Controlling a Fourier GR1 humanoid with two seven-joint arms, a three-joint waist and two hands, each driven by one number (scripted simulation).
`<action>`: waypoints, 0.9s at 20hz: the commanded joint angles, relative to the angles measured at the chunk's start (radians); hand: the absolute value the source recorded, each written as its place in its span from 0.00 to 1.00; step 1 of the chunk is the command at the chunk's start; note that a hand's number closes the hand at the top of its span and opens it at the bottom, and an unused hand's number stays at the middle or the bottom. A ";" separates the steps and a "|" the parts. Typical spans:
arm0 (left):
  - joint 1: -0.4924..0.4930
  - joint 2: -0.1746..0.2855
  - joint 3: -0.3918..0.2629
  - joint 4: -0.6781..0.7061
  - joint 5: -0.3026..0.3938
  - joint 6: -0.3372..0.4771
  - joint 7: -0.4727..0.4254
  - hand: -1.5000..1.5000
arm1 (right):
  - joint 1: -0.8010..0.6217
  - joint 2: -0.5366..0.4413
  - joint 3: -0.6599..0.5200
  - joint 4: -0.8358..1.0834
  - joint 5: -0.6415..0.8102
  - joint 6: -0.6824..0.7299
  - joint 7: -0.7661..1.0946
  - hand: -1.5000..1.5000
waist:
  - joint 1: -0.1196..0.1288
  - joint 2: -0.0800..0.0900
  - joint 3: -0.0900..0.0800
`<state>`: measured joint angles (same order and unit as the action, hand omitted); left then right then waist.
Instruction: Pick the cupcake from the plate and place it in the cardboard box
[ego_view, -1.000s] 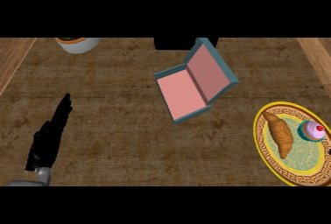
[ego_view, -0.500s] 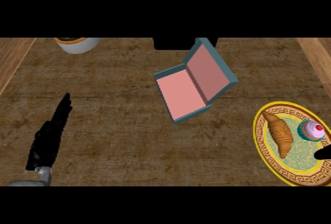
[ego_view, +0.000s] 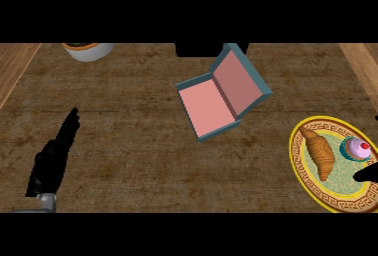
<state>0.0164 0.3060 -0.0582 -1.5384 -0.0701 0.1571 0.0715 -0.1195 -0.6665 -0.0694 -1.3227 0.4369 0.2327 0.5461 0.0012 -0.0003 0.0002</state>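
A cupcake (ego_view: 357, 149) with pink frosting and a red cherry stands on the right side of an oval yellow-rimmed plate (ego_view: 310, 180) at the right edge. A croissant (ego_view: 320, 152) lies on the same plate, to the cupcake's left. The cardboard box (ego_view: 221, 95) lies open in the upper middle, pink inside with a teal outside, its lid tilted up to the right. Only a dark tip of my right hand (ego_view: 367, 174) shows at the right edge, just below the cupcake and apart from it. My left hand (ego_view: 53, 156) rests at the lower left, fingers straight, holding nothing.
A white cup (ego_view: 88, 50) with something orange inside stands at the top left. Wooden strips border the brown counter at the left (ego_view: 13, 65) and right (ego_view: 362, 60) sides. A dark block (ego_view: 199, 49) sits at the back edge behind the box.
The dark tip of my right hand has come further into view at the right edge, moving left over the plate, below the cupcake. The left hand has shifted slightly to the left.
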 joint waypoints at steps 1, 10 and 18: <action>-0.082 0.009 0.067 0.113 0.018 -0.061 -0.019 0.50 | 0.012 0.045 -0.027 -0.018 0.036 -0.013 -0.008 0.00 | -0.004 0.000 0.000; 0.045 -0.066 0.025 -0.133 -0.082 -0.033 0.094 0.50 | 0.052 0.111 -0.074 -0.044 0.114 0.007 -0.036 0.00 | 0.000 -0.001 0.000; 0.035 -0.079 0.074 -0.042 -0.093 -0.088 0.002 0.50 | -0.063 0.127 -0.109 0.197 0.189 -0.021 -0.170 0.00 | 0.003 0.000 0.000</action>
<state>0.0069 0.2263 0.0048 -1.5425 -0.1583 0.0966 0.0853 -0.1535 -0.5496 -0.1672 -1.2065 0.5945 0.2261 0.4345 0.0020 0.0000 0.0000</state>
